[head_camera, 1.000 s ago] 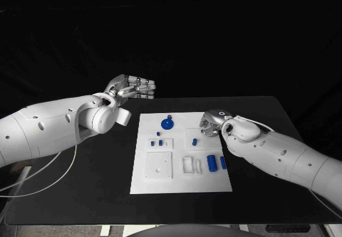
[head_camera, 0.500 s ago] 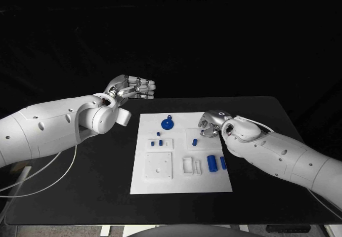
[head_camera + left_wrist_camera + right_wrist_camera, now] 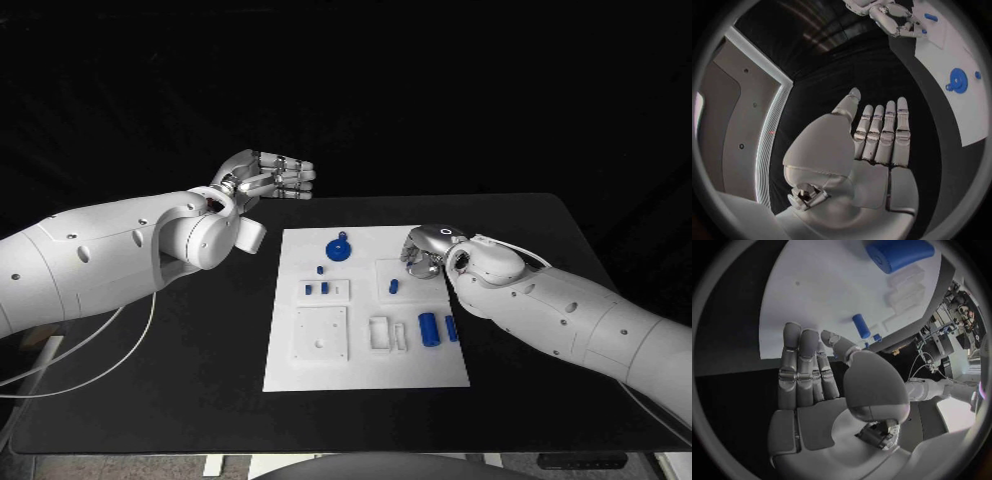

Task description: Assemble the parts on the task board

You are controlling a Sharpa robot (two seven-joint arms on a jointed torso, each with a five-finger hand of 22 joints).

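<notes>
Parts (image 3: 340, 248) on task board (image 3: 361, 365); left robot hand (image 3: 271, 176) and right robot hand (image 3: 423, 251) both empty, fingers extended.

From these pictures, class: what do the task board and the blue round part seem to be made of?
Task board: looks like matt white plastic, flat and even with no glare, though painted metal is possible. Blue round part: probably moulded or printed plastic, uniform saturated colour with a dull surface.

Bare table (image 3: 188, 350) lies open at 9 o'clock and 6 o'clock of the board (image 3: 364, 375). The right hand (image 3: 424, 252) crowds its 2 o'clock edge; the left hand (image 3: 271, 177) hangs at 11 o'clock.
</notes>
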